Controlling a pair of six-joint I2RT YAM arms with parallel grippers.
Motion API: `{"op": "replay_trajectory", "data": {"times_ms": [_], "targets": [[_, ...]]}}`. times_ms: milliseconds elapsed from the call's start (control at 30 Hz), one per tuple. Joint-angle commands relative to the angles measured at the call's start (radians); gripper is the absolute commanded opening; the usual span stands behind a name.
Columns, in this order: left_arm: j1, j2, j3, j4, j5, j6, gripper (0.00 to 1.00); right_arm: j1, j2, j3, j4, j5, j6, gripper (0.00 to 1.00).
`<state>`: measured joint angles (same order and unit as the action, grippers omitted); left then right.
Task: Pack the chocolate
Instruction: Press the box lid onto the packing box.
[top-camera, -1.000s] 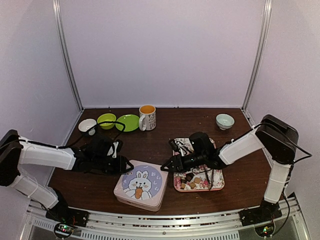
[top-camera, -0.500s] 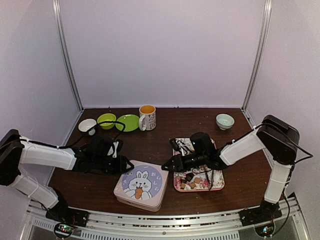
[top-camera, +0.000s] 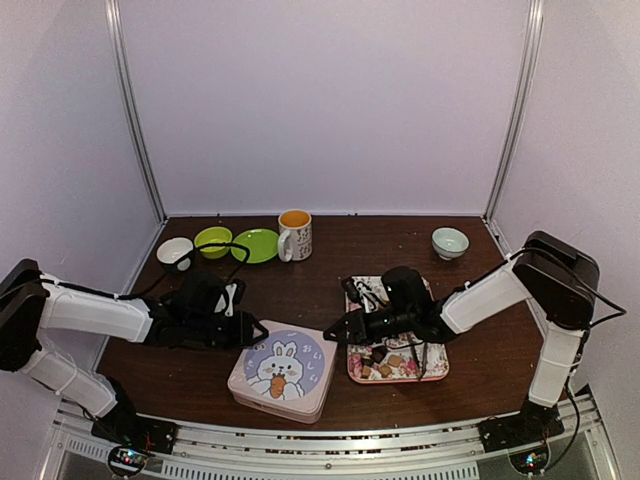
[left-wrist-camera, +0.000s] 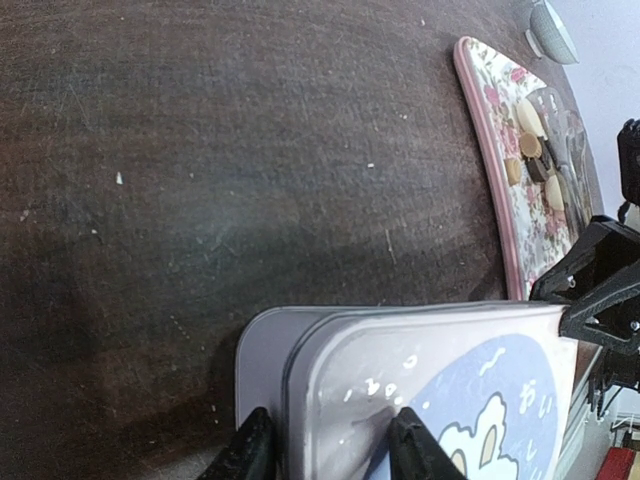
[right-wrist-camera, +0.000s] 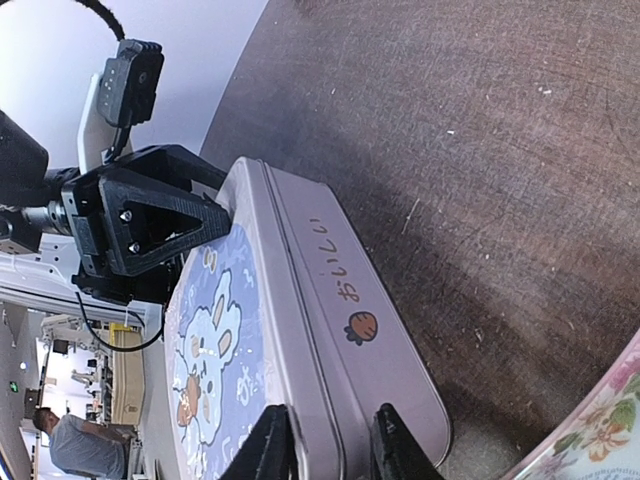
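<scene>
The chocolate (top-camera: 385, 362), small dark, tan and cream pieces, lies loose in the pink floral tray (top-camera: 441, 374), right of centre and towards the near edge of the surface (top-camera: 330, 280). Just left of the tray, at the middle of the near edge, sits a pink bunny-print tin (top-camera: 280, 370) with its lid on. The left hand (top-camera: 255, 330) is clamped on the tin's left rim and the right hand (top-camera: 330, 330) on its right rim, each with one finger over the lid and one outside the wall.
</scene>
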<state>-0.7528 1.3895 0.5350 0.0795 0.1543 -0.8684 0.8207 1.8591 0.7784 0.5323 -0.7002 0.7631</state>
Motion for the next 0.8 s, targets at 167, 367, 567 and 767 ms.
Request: {"op": "replay_trajectory", "data": {"times_ms": [167,367,567,767], "targets": [[-0.014,0.034,-0.032,-0.067,-0.013,-0.002,0.4,0.02,0.063,-0.109,-0.043,0.001,0.173,0.2],[-0.016,0.034,-0.041,-0.058,-0.014,-0.007,0.4,0.021,0.066,-0.153,0.101,-0.007,0.286,0.17],[-0.016,0.033,-0.045,-0.055,-0.016,-0.005,0.4,0.02,0.07,-0.158,0.122,0.002,0.304,0.16],[-0.016,0.02,-0.012,-0.091,-0.035,0.016,0.41,0.017,-0.042,-0.094,-0.124,0.068,0.154,0.23]]}}
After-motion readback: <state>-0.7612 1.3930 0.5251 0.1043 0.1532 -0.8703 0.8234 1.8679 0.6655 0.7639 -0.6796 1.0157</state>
